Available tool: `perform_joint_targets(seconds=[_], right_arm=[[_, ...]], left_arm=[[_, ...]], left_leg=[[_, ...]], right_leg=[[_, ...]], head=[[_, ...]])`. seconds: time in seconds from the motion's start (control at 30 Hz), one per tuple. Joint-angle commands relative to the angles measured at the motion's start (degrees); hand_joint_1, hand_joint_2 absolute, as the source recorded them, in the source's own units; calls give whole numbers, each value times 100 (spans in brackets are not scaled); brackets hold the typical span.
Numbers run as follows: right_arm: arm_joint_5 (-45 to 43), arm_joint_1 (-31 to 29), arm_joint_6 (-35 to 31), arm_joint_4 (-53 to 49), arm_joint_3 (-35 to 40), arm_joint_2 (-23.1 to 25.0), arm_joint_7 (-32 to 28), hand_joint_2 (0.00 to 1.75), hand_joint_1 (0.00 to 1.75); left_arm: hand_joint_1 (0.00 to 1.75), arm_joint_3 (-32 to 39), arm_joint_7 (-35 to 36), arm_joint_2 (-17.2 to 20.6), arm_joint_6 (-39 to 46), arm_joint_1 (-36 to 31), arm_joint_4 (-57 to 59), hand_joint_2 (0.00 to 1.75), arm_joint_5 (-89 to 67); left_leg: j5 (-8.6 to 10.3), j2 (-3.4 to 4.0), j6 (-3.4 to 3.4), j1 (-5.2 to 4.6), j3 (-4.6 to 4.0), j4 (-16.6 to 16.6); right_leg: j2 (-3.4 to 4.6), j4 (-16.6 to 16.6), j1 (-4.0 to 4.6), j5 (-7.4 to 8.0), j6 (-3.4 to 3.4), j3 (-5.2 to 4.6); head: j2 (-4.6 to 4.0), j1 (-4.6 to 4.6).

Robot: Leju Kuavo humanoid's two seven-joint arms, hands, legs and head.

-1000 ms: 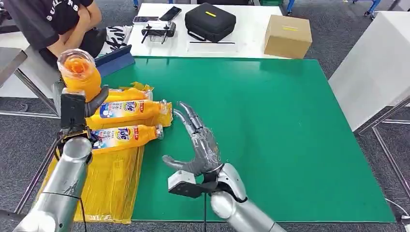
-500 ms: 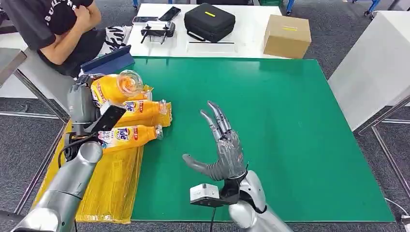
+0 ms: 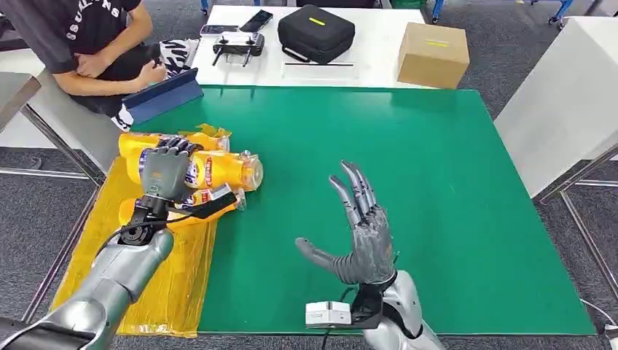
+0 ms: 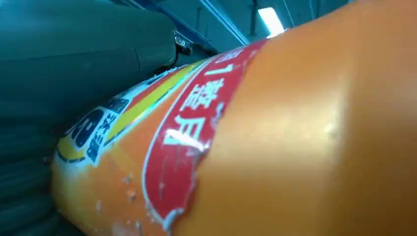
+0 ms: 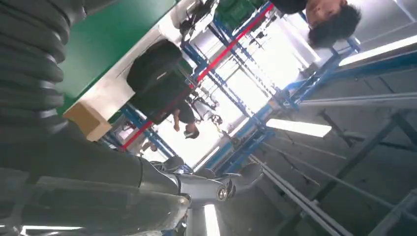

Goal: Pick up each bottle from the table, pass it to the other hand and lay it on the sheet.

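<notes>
Your left hand (image 3: 164, 172) grips an orange bottle (image 3: 222, 168), held on its side in the air over the yellow sheet (image 3: 164, 281) at the left edge of the green table (image 3: 437, 189), above the other bottles (image 3: 138, 141) on the sheet. Your right hand (image 3: 364, 240) is raised above the table, fingers (image 3: 353, 191) spread apart and holding nothing.

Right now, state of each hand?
Left hand: holding an orange bottle in the air over the yellow sheet.
Right hand: open, holding nothing.
</notes>
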Motion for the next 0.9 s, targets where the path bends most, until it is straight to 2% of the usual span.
perform_joint_targets(seconds=[0.03, 0.5, 0.6, 0.63, 0.87, 0.9], right_arm=[[76, 46, -20, -513, -297, -397, 190, 175, 0], [35, -37, -20, -327, -219, -416, 188, 175, 0], [35, -37, -20, -327, -219, -416, 188, 175, 0], [35, -37, -20, -327, -219, -416, 188, 175, 0], [33, -84, -20, -286, -145, -394, 212, 175, 0], [33, -84, -20, -286, -145, -394, 212, 175, 0]], left_arm=[[175, -7, 376, 137, -33, -643, 1658, 175, -307], [175, 335, 592, 235, -30, -573, 1774, 175, -328], [175, 335, 592, 235, -30, -573, 1774, 175, -328], [175, 335, 592, 235, -30, -573, 1774, 175, -328], [175, 606, 518, 199, -98, -573, 1767, 175, -152], [105, 606, 518, 199, -98, -573, 1767, 175, -152]], left_leg=[[-9, -1, -22, 8, 18, 3], [-5, 10, -16, 6, 25, -3], [-21, 16, -43, 13, 57, 2], [-9, 10, -23, 8, 35, -2], [-12, 15, -24, 7, 42, -1], [-14, 15, -28, 10, 45, 0]], right_leg=[[-3, 0, 7, -8, -14, 21], [8, -3, 5, -2, -11, 26], [12, 1, 12, -15, -28, 58], [9, -2, 7, -5, -15, 37], [13, -1, 7, -6, -16, 43], [14, -2, 10, -8, -18, 48]], head=[[0, 0], [0, -2], [0, -2], [0, -2], [0, -2], [0, 0]])
